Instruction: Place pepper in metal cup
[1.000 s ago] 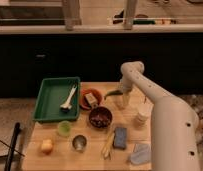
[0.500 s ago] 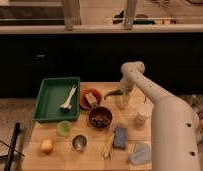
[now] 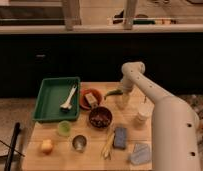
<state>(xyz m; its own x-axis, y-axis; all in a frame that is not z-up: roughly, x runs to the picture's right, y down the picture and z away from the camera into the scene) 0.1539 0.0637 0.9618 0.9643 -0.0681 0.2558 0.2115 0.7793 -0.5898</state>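
The metal cup [image 3: 79, 143] stands at lower centre with a green cup [image 3: 64, 128] just beside it, so the pepper could land in the wrong one or glance off the small rim. The dark bowl [image 3: 100, 117] and orange bowl [image 3: 90, 98] lie between and could catch a drop. The pepper [image 3: 113, 93] is at mid-frame, just beside the gripper [image 3: 123, 99]. I cannot tell whether the gripper holds it. Counted: one pepper, one metal cup, two bowls.

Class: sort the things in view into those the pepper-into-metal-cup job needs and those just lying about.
Job: pepper; metal cup; gripper, beside the pepper at the table's far side.
Lying about: green tray; red bowl; dark bowl; green cup; white cup; sponge.
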